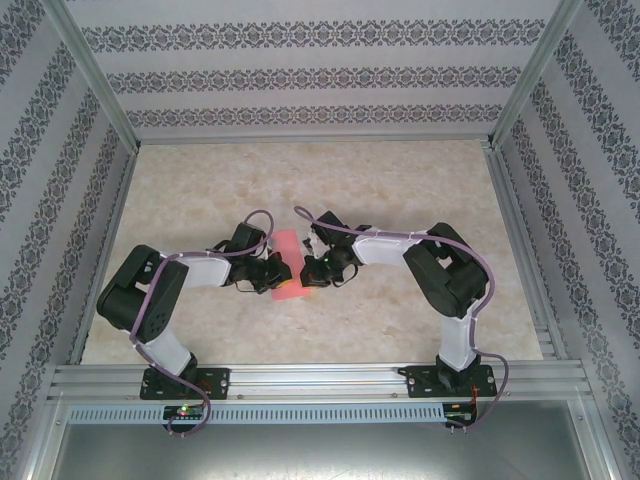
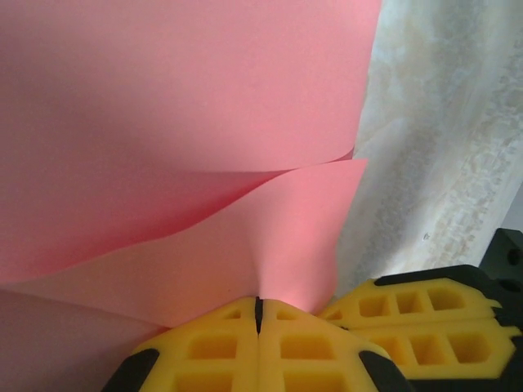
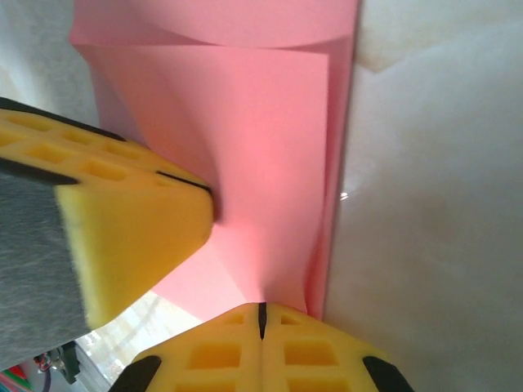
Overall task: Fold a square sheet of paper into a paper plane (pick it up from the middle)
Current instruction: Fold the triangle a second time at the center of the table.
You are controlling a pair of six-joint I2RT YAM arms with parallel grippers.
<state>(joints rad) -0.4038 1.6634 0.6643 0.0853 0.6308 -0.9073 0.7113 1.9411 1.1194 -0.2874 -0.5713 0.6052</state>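
The salmon-pink square sheet of paper lies doubled over as a narrow strip in the middle of the table, between both grippers. In the left wrist view its layers curl apart, and my left gripper is shut on a bottom edge. My right gripper is shut on the sheet from the opposite side, near its long fold. From above, the left gripper and right gripper nearly meet at the strip's near end. Yellow fingers of the right gripper show beside the left one. The paper plane is not yet finished.
The pale marbled table is fenced by aluminium rails and patterned walls on three sides. Both arms bend inward from their bases on the near rail. The left gripper's yellow fingers crowd the right wrist view.
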